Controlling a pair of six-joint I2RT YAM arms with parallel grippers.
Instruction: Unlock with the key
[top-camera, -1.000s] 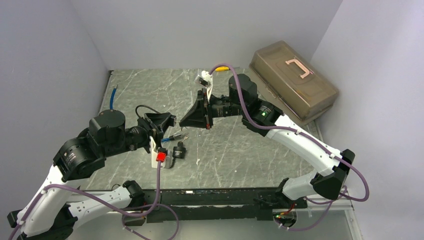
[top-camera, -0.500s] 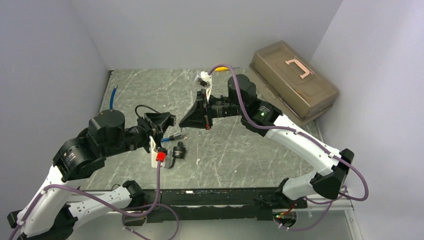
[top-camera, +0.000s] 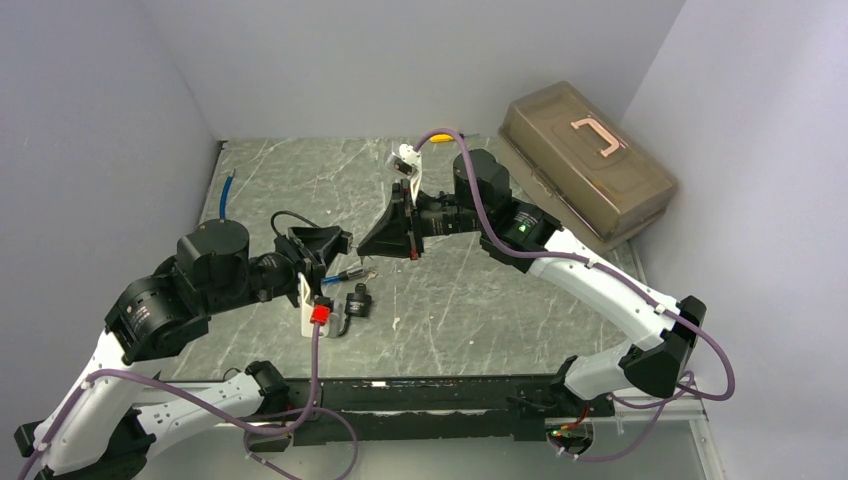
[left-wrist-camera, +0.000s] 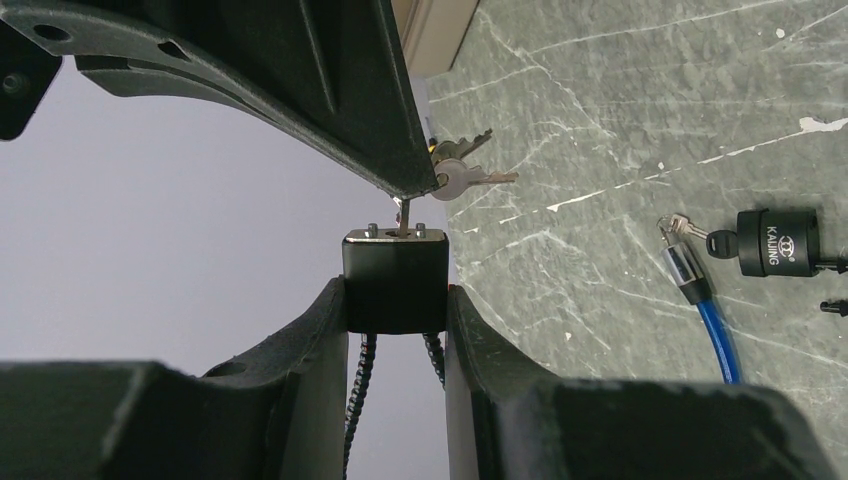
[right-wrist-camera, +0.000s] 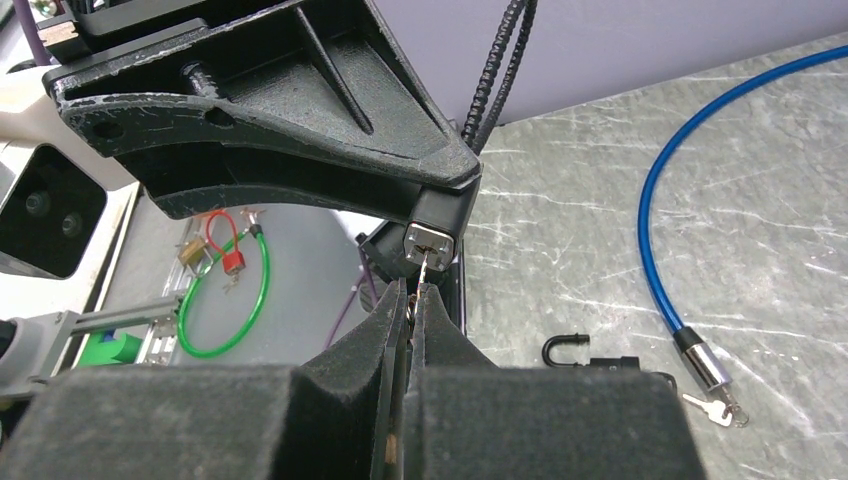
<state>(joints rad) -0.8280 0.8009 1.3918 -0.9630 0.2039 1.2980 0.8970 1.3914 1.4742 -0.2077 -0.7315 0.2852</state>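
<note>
Black padlocks, two: held padlock (left-wrist-camera: 395, 280), loose padlock (left-wrist-camera: 775, 243); blue cable (left-wrist-camera: 712, 340), one.

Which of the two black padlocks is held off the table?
The plain padlock clamped in the left tool. The other, the lettered padlock, lies on the table beside the blue cable.

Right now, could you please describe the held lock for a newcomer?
Look above the grey marbled table, left of centre. The lock is the black block clamped in the left gripper, key in its top. Unlike the black padlock lying nearby, it is held aloft.
</note>
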